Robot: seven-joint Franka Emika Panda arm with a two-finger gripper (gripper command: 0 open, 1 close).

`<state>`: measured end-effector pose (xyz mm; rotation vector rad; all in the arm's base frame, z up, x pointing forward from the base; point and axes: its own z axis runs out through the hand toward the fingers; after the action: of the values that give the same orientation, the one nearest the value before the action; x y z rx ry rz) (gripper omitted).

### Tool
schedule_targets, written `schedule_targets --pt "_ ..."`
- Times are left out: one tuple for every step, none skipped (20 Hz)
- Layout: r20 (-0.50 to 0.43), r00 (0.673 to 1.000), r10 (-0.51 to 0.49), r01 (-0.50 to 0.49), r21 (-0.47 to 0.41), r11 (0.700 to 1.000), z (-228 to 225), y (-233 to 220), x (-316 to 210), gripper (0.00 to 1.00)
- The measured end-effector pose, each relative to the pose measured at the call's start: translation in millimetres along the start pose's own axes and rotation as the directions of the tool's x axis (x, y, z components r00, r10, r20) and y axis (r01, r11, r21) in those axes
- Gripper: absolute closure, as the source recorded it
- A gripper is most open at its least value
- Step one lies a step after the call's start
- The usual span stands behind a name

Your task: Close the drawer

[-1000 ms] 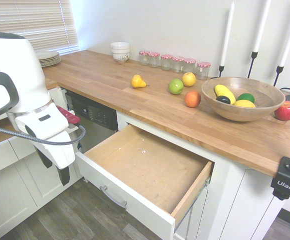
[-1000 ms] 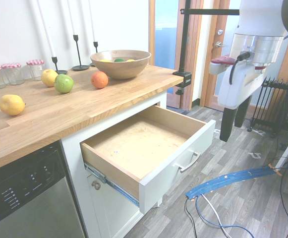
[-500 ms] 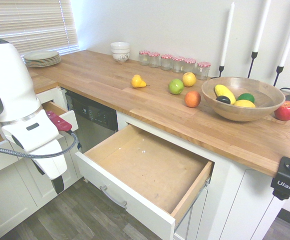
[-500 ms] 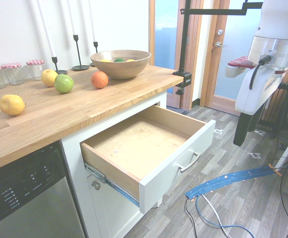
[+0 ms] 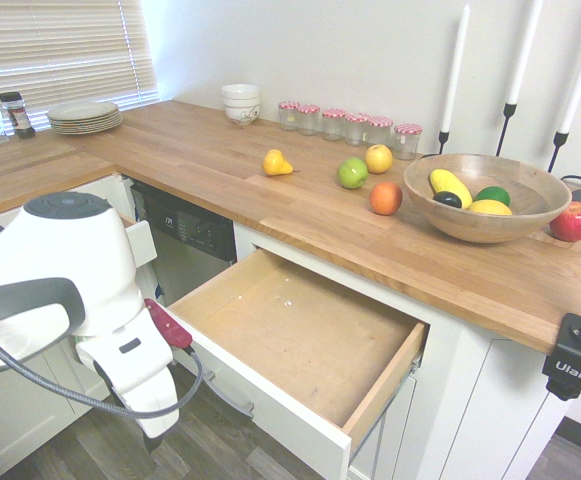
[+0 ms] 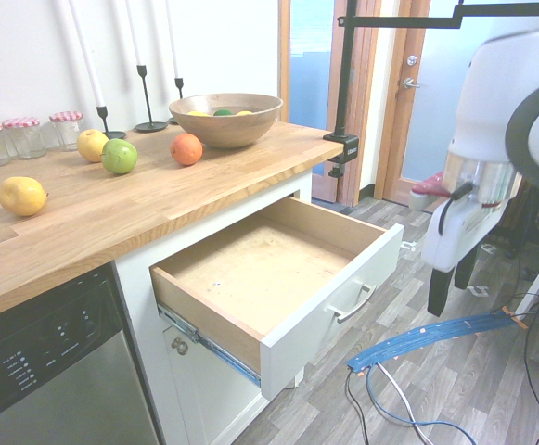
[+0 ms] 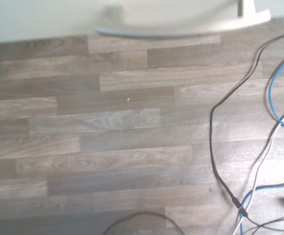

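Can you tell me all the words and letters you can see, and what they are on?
"Ulanzi": white letters on the black clamp at the counter's edge.
White letters on the dishwasher panel: too small to read.
Small print on the dishwasher's buttons in the second exterior view: too blurred to read.
Nothing else has writing on it.

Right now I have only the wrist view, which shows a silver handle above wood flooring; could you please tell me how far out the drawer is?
Observer: The drawer stands far out of the cabinet, and its wooden bottom is bare.
Operator: Is the end effector touching it?
Observer: No. The end effector hangs in front of the white front panel, apart from the handle.
Operator: Are its fingers open?
Observer: Yes, they are open, point down at the floor and hold nothing.
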<state>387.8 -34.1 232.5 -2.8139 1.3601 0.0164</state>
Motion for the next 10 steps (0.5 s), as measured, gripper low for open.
schedule_targets --pt "0.000 1.000 0.002 -0.002 0.000 1.000 12.1 2.6 2.9 0.00" --pt "0.001 1.000 0.007 -0.007 -0.003 1.000 23.3 5.3 4.7 0.00" --pt "0.004 1.000 0.011 -0.011 -0.006 1.000 32.9 7.7 5.6 0.00" --pt "0.006 1.000 0.012 -0.012 -0.009 1.000 40.5 9.5 6.0 0.00" --pt "0.009 1.000 0.012 -0.012 -0.013 1.000 46.8 11.1 5.8 0.00" --pt "0.013 1.000 0.012 -0.012 -0.017 1.000 52.1 12.5 5.5 0.00" --pt "0.017 1.000 0.013 -0.012 -0.020 1.000 56.5 13.7 5.3 0.00" --pt "0.018 1.000 0.009 -0.009 -0.020 1.000 60.1 14.4 5.7 0.00" --pt "0.017 1.000 0.002 -0.001 -0.019 1.000 63.2 14.3 6.9 0.00" --pt "0.014 1.000 -0.010 0.010 -0.015 1.000 65.8 13.4 9.0 0.00"
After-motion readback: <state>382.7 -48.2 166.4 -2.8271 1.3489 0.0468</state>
